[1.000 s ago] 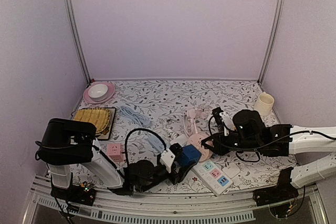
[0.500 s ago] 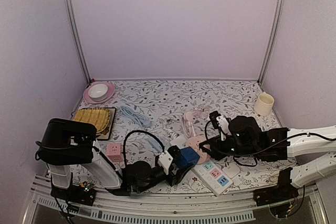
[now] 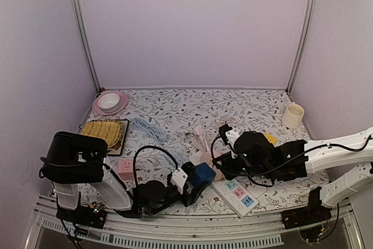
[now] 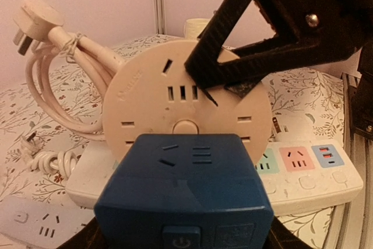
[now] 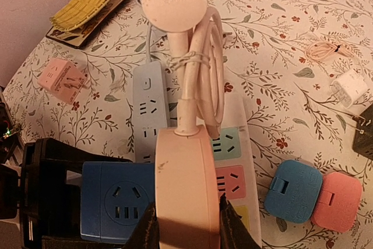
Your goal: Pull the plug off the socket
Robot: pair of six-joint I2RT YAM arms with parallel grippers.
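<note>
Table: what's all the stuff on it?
Round pale-pink plastic socket: 1, pink, front middle.
Blue plastic cube socket: 1, blue, beside it.
White multi-outlet power strip: 1, white, front.
Light-blue power strip: 1, near white strip.
Pink cube socket: 1, front left.
Pink plate, white bowl: 1 each, back left.
Yellow ridged item, black tray: 1 each, left.
Cream cup: 1, back right.
Left end effector: black, grips blue cube.
Right end effector: black, grips round socket.

Back wall [image 3: 192,27]: plain pale lilac panel, evenly lit.
Side walls [image 3: 35,56]: matching lilac panels, left and right.
Corner posts [image 3: 82,33]: two metal uprights at the back corners.
Table [image 3: 175,106]: white cloth, leaf-and-flower print.
Front rail [image 3: 233,232]: pale metal strip along the near edge.
</note>
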